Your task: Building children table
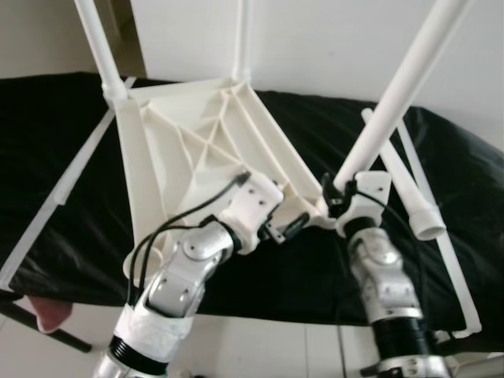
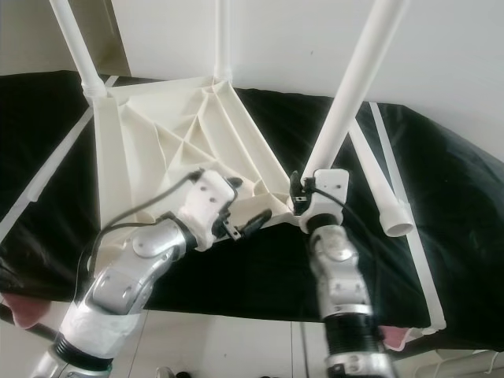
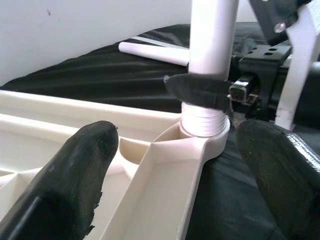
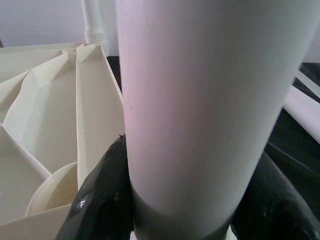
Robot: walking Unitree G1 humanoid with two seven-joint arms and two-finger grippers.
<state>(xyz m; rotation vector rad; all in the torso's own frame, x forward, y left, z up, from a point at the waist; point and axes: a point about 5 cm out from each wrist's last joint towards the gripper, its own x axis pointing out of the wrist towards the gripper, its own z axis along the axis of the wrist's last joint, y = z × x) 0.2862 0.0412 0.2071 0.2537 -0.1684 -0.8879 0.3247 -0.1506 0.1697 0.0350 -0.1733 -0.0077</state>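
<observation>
black cloth (image 1: pixel 63 157) under tabletop (image 1: pixel 189 142); right gripper (image 1: pixel 340 191) clamps leg (image 1: pixel 402 90), left gripper (image 3: pixel 170 165) wide open.

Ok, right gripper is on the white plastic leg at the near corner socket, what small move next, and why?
Probably keep twisting the white plastic table leg with the right gripper: thread rings are exposed above the corner socket of the upturned cream plastic tabletop, so it does not look fully seated. The left gripper sits open beside that corner.
</observation>
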